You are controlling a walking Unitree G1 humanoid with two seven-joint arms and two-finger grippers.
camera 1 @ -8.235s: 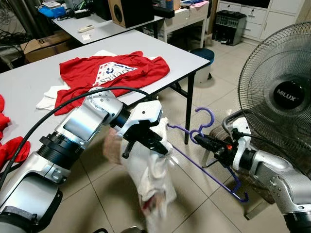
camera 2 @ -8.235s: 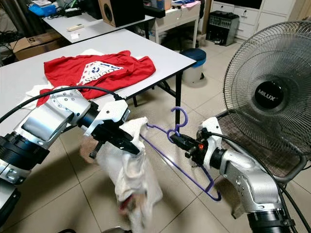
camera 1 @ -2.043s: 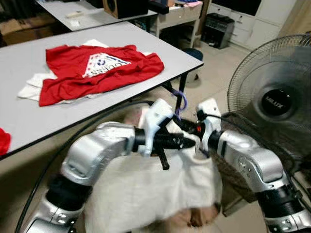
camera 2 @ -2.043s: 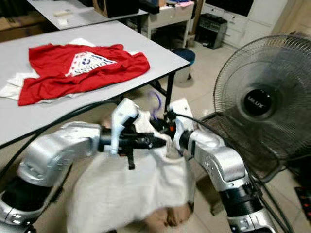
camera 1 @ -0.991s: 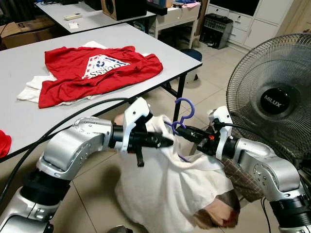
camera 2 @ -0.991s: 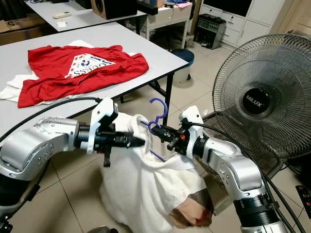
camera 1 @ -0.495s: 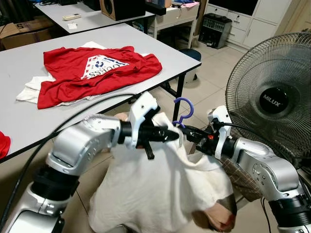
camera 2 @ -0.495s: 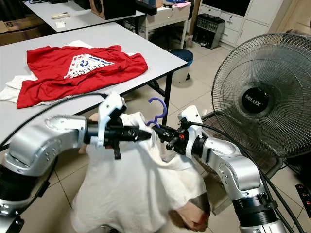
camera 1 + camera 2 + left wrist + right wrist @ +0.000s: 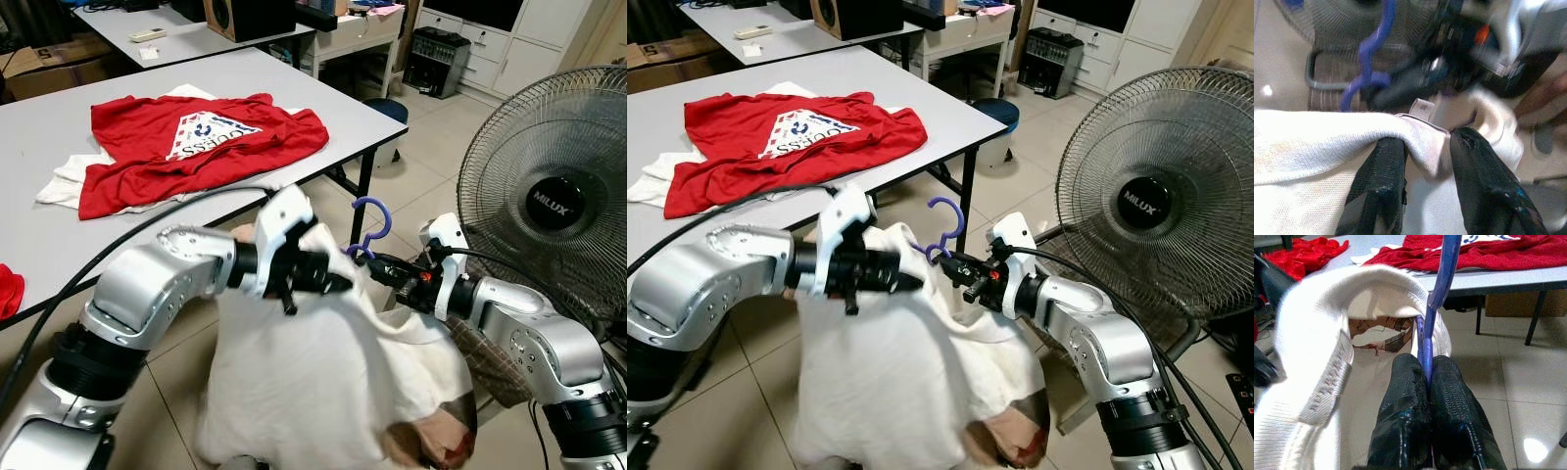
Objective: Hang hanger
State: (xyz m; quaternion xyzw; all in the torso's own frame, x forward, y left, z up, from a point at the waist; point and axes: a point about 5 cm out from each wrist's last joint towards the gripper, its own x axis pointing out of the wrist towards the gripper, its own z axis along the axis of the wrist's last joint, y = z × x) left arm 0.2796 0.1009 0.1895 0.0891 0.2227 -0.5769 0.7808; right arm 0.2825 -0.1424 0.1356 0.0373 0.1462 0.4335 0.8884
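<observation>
Your purple hanger (image 9: 367, 223) sits pinched flat between the right gripper (image 9: 1425, 382) fingers, hook poking up just above them, its lower part buried in the white shirt (image 9: 323, 382). The left gripper (image 9: 1422, 156) is just across from it, fingers parted around the shirt's collar edge. Looks to me like you're mid-dressing: the collar is being pulled over the hanger. Next you'd want to settle the fabric on both shoulders, then find a rail. The red shirt (image 9: 196, 147) on the table (image 9: 59, 235) lies well behind both grippers.
</observation>
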